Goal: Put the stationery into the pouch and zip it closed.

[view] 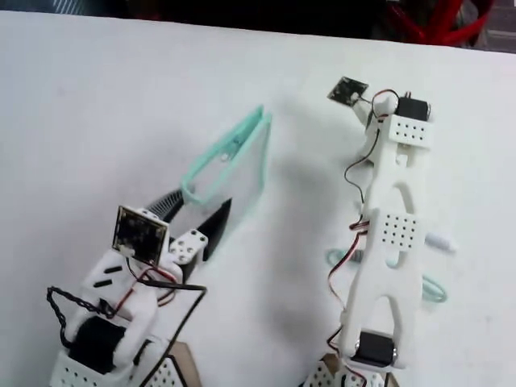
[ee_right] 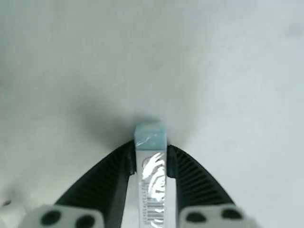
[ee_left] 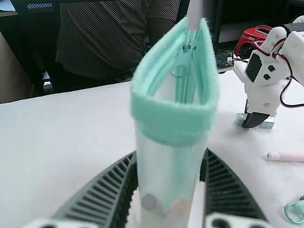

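The left gripper [ee_left: 170, 164] is clamped on the lower part of a clear plastic pouch with a mint-green zip edge [ee_left: 172, 114], holding it on end with its long slit of a mouth gaping upward. Farther off, to the pouch's right and well apart across the white table [view: 97, 97], the right gripper [ee_right: 149, 151] pinches a small wrapped eraser with a pale blue tip [ee_right: 149, 135]. Its long axis runs crosswise to the fingers, flat by the tabletop. The eraser likely has to rise and cross leftward to that mouth.
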Controlling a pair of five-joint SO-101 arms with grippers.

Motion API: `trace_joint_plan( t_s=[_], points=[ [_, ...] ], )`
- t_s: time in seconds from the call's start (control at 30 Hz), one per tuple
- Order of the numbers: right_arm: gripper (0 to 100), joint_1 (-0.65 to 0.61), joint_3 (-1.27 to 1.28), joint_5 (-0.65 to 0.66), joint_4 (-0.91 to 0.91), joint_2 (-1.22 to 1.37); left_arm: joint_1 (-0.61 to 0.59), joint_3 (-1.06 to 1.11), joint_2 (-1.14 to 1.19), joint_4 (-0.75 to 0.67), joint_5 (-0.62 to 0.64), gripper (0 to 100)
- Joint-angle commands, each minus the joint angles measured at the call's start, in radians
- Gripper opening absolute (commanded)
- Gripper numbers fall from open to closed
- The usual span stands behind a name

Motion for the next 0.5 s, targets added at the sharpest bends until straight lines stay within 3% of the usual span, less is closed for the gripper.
trace_joint_plan(
  t_s=[0.0,0.47],
  points=[
    [1.9,-0.027,-0.069,0.005,0.102,-0.002,0.004,-0.003,-0.010,-0.028,-0.012,21],
    [1.9,-0.041,-0.133,-0.138,0.116,-0.012,0.004,-0.003,-0.010,-0.026,-0.012,21]
  ],
)
